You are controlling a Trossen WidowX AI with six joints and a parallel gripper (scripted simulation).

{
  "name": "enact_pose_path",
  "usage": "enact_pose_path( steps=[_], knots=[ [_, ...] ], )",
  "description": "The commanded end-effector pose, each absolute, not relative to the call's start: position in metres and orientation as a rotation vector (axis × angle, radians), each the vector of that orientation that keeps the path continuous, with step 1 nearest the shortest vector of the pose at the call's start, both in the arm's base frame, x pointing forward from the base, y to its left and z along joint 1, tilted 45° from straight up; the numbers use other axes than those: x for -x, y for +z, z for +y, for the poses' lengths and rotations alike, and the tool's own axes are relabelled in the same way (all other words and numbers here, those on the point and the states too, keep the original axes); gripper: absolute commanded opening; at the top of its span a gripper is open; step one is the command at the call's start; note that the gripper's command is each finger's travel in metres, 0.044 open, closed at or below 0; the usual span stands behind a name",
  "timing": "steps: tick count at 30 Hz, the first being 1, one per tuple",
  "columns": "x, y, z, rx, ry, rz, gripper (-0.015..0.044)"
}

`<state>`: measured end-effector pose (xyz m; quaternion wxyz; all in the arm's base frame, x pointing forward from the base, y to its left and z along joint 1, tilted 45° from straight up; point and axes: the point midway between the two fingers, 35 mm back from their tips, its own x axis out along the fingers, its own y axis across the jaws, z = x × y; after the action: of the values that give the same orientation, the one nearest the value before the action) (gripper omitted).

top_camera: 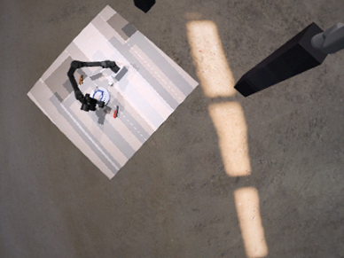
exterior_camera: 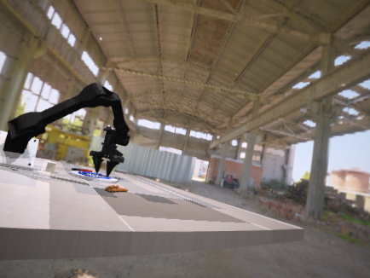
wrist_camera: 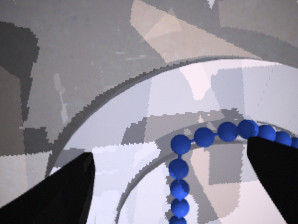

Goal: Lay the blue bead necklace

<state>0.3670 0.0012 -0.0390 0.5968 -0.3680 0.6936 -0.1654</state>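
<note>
Patterned table point(top_camera: 162, 91) point(exterior_camera: 213, 232) lay under the board point(top_camera: 108, 97) point(exterior_camera: 114, 180) point(wrist_camera: 107, 120). The gripper point(top_camera: 96, 105) point(exterior_camera: 103, 175) point(wrist_camera: 171, 153) stood wide, holding nothing, seemingly to free the necklace point(top_camera: 97, 94) point(exterior_camera: 91, 174) point(wrist_camera: 228, 131), whose beads partly followed the groove but cut inside at one bend.

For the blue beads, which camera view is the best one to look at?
The wrist view: it shows single beads and the board's groove. The top view shows a small blue loop, the exterior view only a low blue streak.
</note>
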Motion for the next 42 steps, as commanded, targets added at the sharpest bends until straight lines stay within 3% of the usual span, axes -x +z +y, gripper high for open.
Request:
enact_pose_path(
  steps=[1,29,41,42],
  knots=[
    [-0.367,-0.038,0.002,0.853,-0.384,1.609,0.044],
    [-0.367,-0.036,0.004,0.853,-0.383,1.608,0.044],
    [-0.359,-0.012,0.02,0.787,-0.449,1.581,0.0125],
    [-0.359,-0.015,0.018,0.787,-0.449,1.581,0.012]
  ],
)
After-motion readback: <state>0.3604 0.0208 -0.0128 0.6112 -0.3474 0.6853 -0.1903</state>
